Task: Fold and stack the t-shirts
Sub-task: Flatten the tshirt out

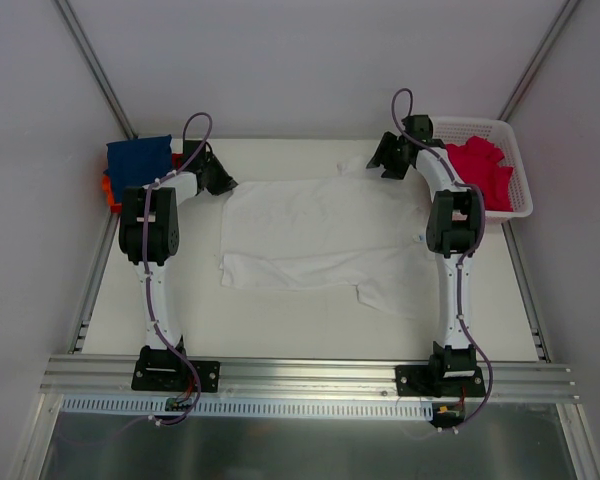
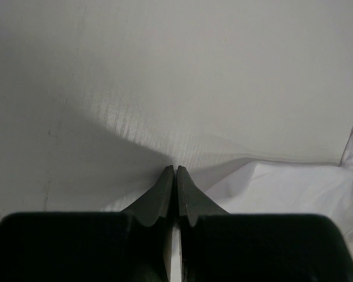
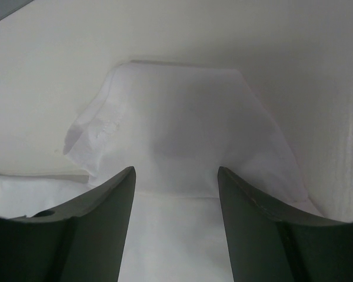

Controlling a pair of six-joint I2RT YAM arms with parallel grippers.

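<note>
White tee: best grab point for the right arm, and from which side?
Likely the sleeve at the far right corner of the white t-shirt. It lies flat, sticking out from the body, with free edges on the bare table. The open right gripper sits directly over it, so come straight down from above and pinch across the sleeve near its hem.

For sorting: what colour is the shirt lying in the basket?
Crimson-pink shirt; clearest in the top view.

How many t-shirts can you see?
4: a white t-shirt spread mid-table, a navy t-shirt folded far left atop an orange-red t-shirt, a crimson-pink t-shirt in the basket. More may hide in either pile.
</note>
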